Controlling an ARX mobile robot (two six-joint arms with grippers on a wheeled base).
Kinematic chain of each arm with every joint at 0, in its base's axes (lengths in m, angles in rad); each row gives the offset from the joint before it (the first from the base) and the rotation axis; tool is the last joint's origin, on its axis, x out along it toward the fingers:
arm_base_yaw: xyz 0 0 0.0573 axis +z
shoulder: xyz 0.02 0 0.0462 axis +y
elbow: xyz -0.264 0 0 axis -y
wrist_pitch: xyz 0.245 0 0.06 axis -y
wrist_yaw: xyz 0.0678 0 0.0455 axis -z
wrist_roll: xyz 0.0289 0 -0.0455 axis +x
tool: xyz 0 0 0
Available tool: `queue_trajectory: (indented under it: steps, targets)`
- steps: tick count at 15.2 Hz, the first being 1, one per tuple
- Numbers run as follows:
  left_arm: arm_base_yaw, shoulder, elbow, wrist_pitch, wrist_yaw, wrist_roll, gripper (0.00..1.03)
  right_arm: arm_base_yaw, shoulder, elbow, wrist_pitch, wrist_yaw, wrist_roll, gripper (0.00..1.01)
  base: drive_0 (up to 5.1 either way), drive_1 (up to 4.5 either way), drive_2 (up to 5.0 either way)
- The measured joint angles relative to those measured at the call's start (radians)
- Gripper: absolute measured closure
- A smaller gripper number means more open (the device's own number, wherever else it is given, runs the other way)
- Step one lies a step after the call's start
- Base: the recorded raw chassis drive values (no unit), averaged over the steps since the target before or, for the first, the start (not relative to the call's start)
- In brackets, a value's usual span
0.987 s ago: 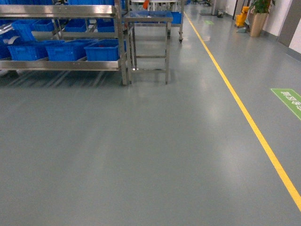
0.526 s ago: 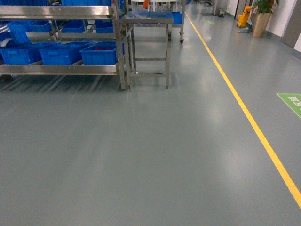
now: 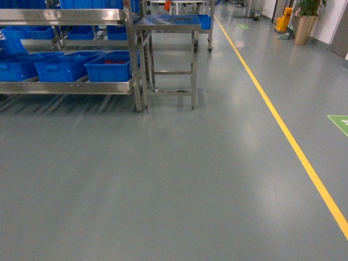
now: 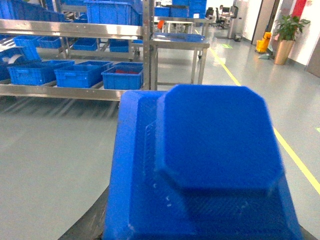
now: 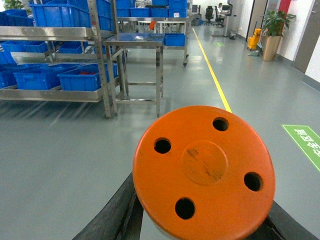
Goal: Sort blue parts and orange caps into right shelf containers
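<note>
Since the earlier head frames the shelf has slid left and lower in view, so the base is rolling nearer, straight ahead. Both loads are aboard: a blue part fills the left wrist view and an orange cap with four holes fills the right wrist view, each seemingly held in its jaws, the fingers themselves partly in view and a little under half open. The right shelf containers, blue crates on the lower shelf, lie side by side. Best to drive steadily, square up to the shelf's right end beside the steel table, and keep both arms tucked; neither arm shows in the head view.
</note>
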Motion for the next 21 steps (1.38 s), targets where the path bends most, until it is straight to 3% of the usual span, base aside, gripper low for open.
queue_trajectory:
  steps: [21]
  targets:
    - [0.000,0.000,0.000,-0.002,0.000,0.000,0.60,0.000,0.000,0.000,-0.002,0.000,0.000,0.59,0.0,4.21,-4.3]
